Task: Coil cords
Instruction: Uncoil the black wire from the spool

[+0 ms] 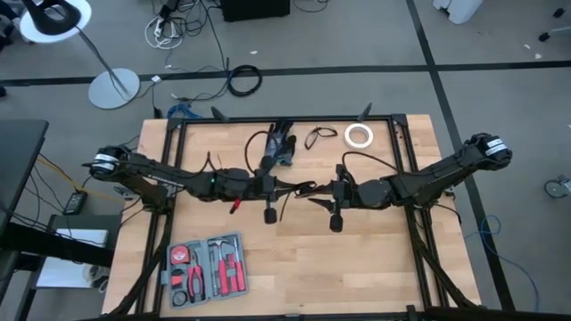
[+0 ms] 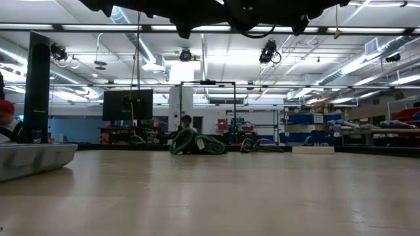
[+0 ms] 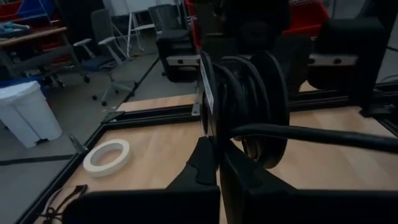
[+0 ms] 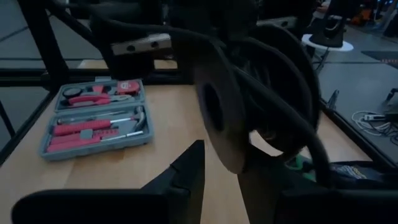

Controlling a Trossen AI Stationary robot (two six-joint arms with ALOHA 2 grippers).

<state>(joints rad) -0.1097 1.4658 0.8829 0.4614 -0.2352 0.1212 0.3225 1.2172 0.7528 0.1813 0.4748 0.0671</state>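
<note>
Both arms meet above the table's middle. My right gripper [image 1: 319,191] is part open around a puck-sized round bundle of black cord [image 4: 249,118], which also shows in the left wrist view [image 3: 249,102]. My left gripper [image 1: 291,187] is shut, its tips [image 3: 217,152] right at the bundle's lower rim, where the cord's loose tail [image 3: 311,135] leads off. A pair of safety glasses lies flat on the table's far part. The low view shows only dark arm parts along its top edge. My left gripper pinches the round bundle's rim at its fingertips. It comes level from the table's left. The tail runs off sideways from the fingers, clear of the table. My right gripper has the round bundle between its two open fingers, not yet gripped, one finger [image 4: 186,171] beside the pale flat face [image 4: 214,118] and the other behind the windings. It comes about level from the table's right. The bundle stands on edge, lifted clear of the table.
A white tape roll [image 1: 359,135] lies at the far right, next to the safety glasses. A dark object [image 1: 277,147] sits at the far middle. A grey tool case with red tools [image 1: 207,267] lies at the near left. Black frame rails [image 1: 285,122] border the table.
</note>
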